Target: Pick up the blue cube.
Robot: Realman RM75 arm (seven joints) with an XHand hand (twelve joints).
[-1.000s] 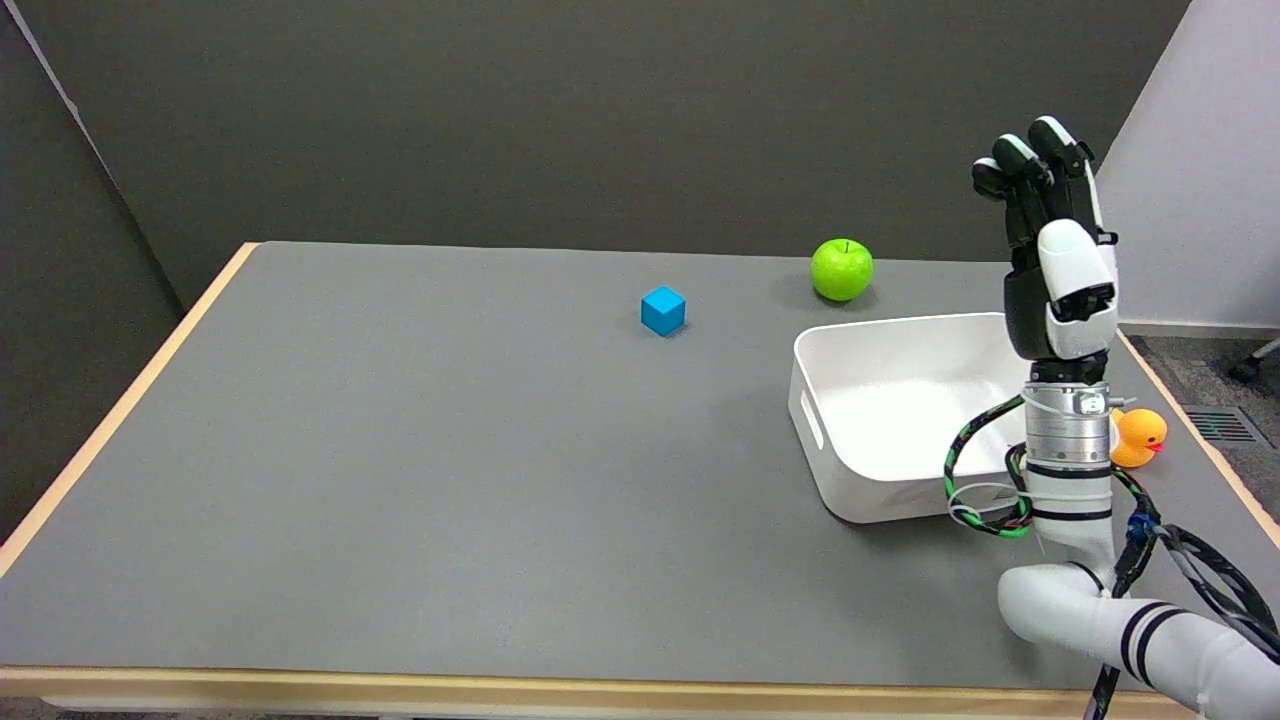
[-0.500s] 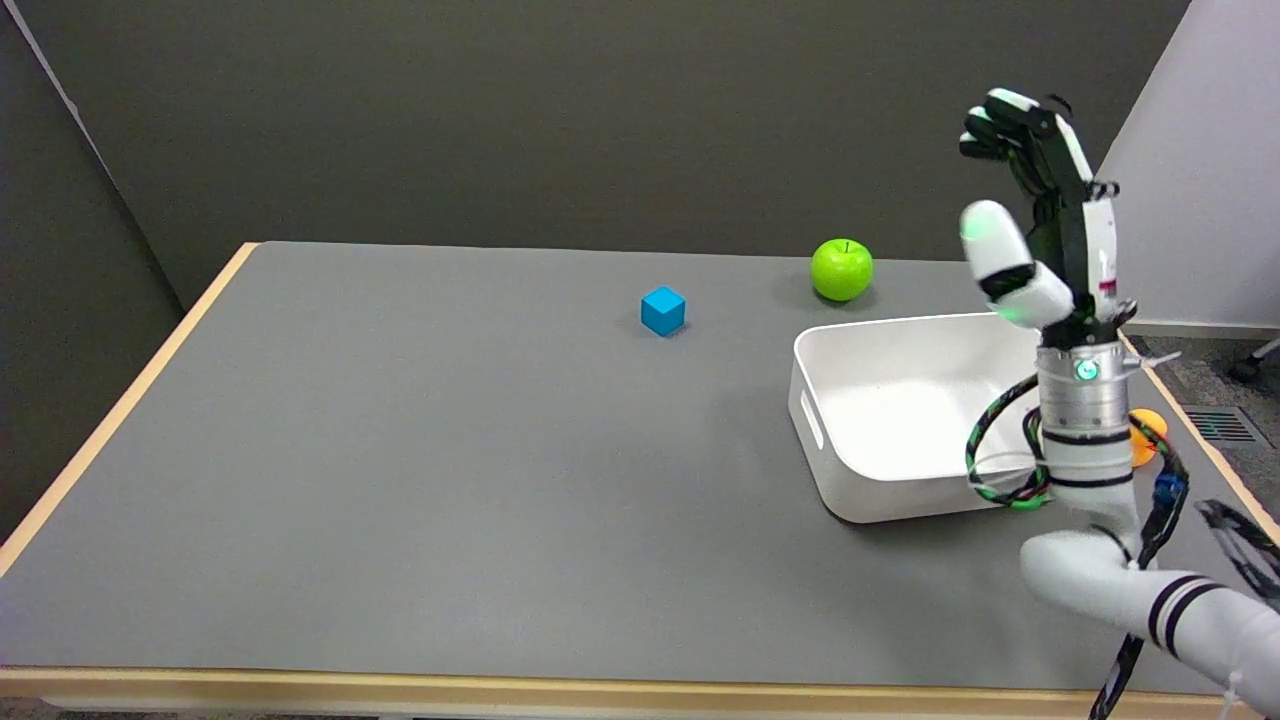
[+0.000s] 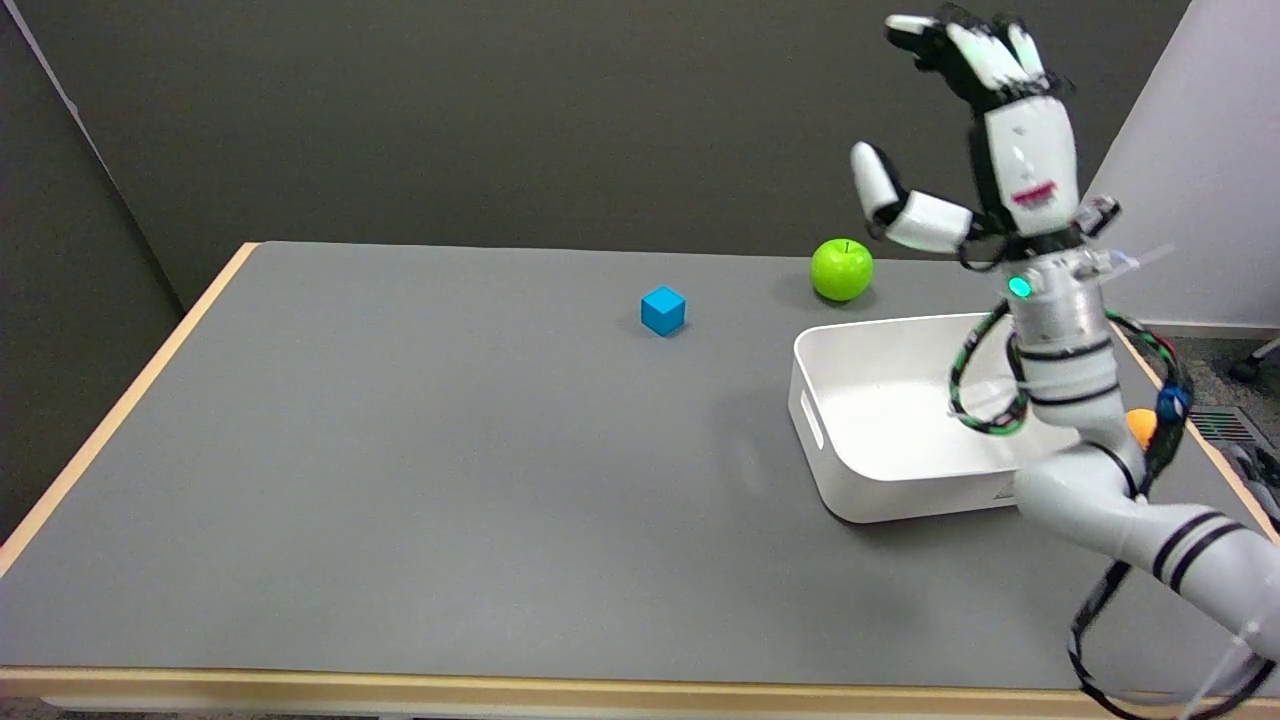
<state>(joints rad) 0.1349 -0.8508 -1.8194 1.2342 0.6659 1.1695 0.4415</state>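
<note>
Right hand high above tray, fingers spread, empty; cube well apart on table; reaching across risks clipping apple

Lab or test room, robot bench setup. Grey table with light wood edging. Dark plain partition walls behind; white wall at right. White robot arm with exposed cabling. Scattered test props: cube, apple, white bin.
</note>
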